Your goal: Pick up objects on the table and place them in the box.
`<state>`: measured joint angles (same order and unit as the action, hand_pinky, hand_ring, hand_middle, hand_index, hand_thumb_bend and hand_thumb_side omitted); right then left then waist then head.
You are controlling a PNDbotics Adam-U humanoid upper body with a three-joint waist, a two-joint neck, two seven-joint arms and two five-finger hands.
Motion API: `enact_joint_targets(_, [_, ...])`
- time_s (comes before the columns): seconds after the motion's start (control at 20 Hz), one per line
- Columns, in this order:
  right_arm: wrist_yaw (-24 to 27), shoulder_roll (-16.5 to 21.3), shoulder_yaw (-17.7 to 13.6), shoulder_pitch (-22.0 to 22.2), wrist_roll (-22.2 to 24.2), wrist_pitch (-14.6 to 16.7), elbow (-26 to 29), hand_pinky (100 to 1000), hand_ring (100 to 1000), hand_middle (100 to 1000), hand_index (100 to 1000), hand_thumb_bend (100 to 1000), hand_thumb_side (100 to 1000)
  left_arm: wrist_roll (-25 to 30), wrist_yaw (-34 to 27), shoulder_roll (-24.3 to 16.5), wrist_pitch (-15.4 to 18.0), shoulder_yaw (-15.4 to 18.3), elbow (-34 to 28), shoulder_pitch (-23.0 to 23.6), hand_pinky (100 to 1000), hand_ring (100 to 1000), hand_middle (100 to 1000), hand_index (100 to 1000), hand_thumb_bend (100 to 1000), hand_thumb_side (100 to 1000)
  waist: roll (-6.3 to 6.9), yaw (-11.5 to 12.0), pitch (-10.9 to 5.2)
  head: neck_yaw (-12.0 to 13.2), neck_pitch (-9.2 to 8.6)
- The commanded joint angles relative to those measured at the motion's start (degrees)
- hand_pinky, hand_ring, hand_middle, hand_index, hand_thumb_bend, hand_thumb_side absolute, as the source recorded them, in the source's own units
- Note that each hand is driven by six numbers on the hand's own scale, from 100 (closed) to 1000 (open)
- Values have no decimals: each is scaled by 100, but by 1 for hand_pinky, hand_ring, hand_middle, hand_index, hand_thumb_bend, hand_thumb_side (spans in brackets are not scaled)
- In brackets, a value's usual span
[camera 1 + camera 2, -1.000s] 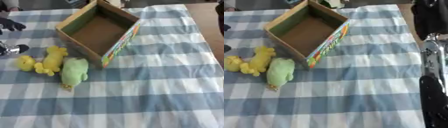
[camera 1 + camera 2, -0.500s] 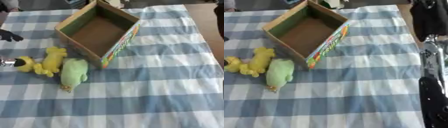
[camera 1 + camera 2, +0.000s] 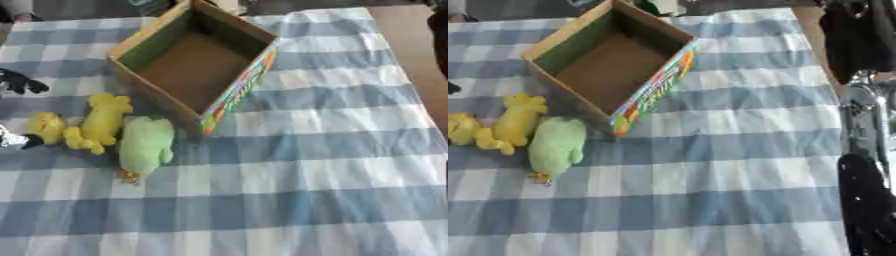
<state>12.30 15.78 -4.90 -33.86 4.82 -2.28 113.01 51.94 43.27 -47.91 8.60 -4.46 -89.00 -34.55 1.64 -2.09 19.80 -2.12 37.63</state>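
— Where were your hands just then?

— My left hand [image 3: 19, 84] showed only at the far left edge of the table: a dark part further away, and a black-and-white bit nearer, just beside the small yellow plush toy [image 3: 45, 126]. I could not tell whether its fingers were spread or curled. My right arm [image 3: 866, 150] hung along the right side, off the table; the hand itself I could not make out.

— And the toys?

— All three lay on the blue-and-white checked tablecloth [image 3: 306, 190], left of the box. The small yellow one lay furthest left, touching the longer yellow plush toy [image 3: 101, 120]. The pale green plush toy [image 3: 144, 145] lay just right of that one and a little nearer, its far end close to the box's near corner. None of them was in my fingers.

— The box?

— The open cardboard box with green inner walls and a colourful printed side [image 3: 192, 60] stood turned at an angle on the far part of the table. Its brown floor was bare.
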Motion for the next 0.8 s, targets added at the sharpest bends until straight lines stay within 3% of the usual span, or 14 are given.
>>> enact_joint_targets(0.05, [20, 47, -18, -103, 20, 15, 55, 819, 793, 500, 822, 100, 509, 2, 83, -139, 16, 32, 12, -60, 749, 886, 870, 1000, 405, 562, -3, -5, -98, 17, -74])
enact_joint_targets(0.8, [22, 27, -34, -117, 45, 26, 51, 821, 794, 498, 819, 100, 509, -372, 764, 73, -169, -47, 103, -113, 675, 838, 791, 961, 318, 422, -41, -37, -36, 62, -97])
